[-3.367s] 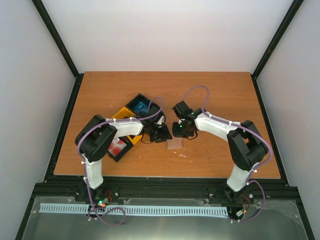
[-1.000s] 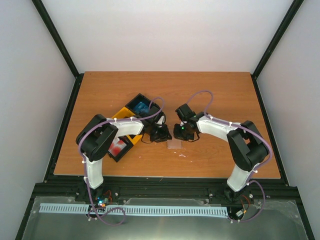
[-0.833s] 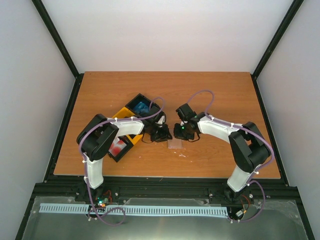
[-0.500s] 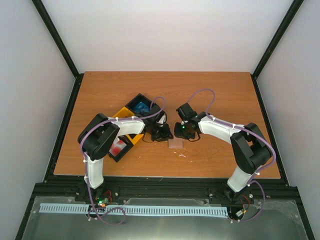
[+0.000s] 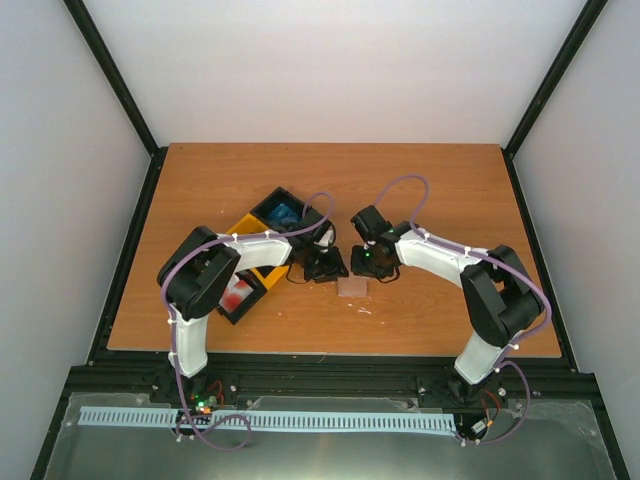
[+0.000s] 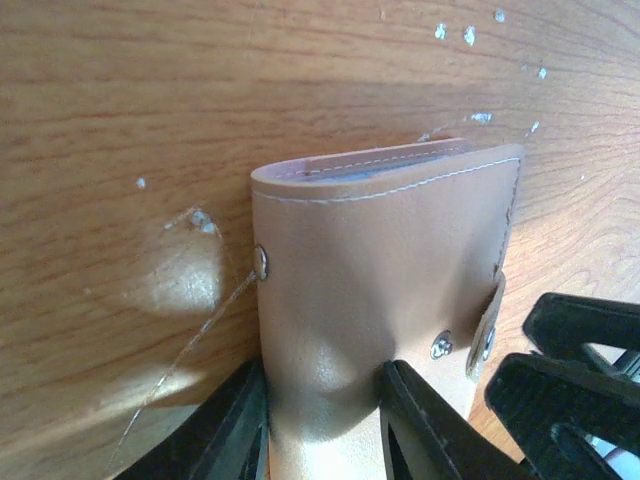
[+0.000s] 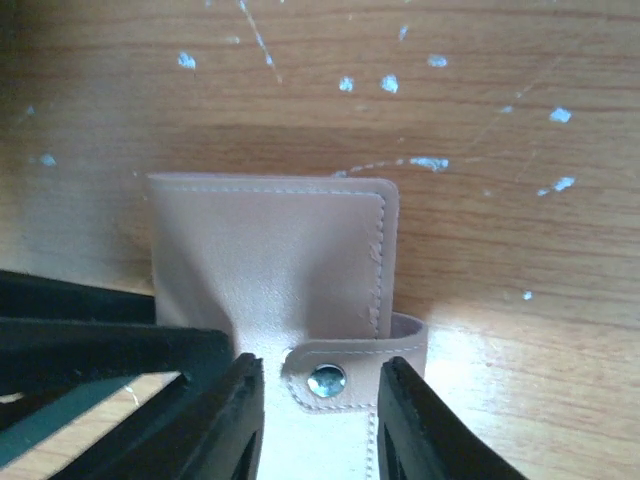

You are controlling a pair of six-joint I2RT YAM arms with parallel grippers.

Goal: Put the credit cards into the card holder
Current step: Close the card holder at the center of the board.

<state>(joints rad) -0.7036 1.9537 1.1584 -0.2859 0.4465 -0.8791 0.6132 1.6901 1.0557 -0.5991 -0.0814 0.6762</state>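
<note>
Left arm (image 5: 250,255) barely moved; tan card holder (image 7: 270,250) folded shut; right tool (image 7: 318,372) released, left tool (image 6: 322,378) grip unclear.

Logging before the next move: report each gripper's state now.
Left gripper: jaws astride the card holder; grip cannot be told.
Right gripper: open, jaws flanking its snap strap.

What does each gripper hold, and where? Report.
Cannot be told: left gripper straddles one card holder end, right gripper its snap strap; neither clearly clamps.

card holder (image 5: 352,288) right of bins (image 5: 240,226)
</note>
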